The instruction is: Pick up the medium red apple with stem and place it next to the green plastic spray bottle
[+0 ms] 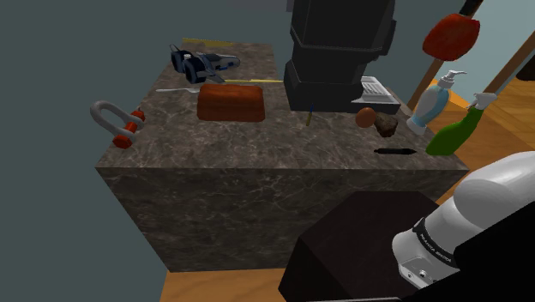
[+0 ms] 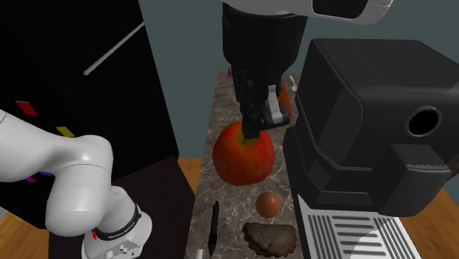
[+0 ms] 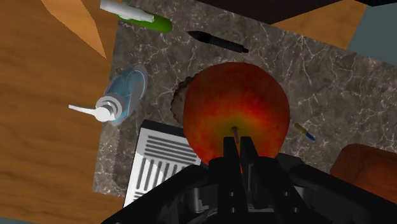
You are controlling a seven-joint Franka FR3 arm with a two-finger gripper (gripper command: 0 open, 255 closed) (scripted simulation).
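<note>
Hanging aloft under the gripper (image 3: 239, 151): one red apple (image 3: 236, 108), yellow-flushed around the stem; the two black fingers are closing together on that stem, so the fruit is dangling straight below the fingertips, well clear of the marbled counter (image 3: 331, 83)

Lying beneath the gripper: a slatted grey tray (image 3: 159, 159) and, peeking out past the apple's edge, a brown lump (image 3: 179, 102)

Sitting further out: a clear blue pump bottle (image 3: 124, 95), then a black pen (image 3: 216, 41)

Standing farthest from the gripper, at the counter's edge: the green spray bottle (image 3: 143, 18), well apart from the apple
</note>
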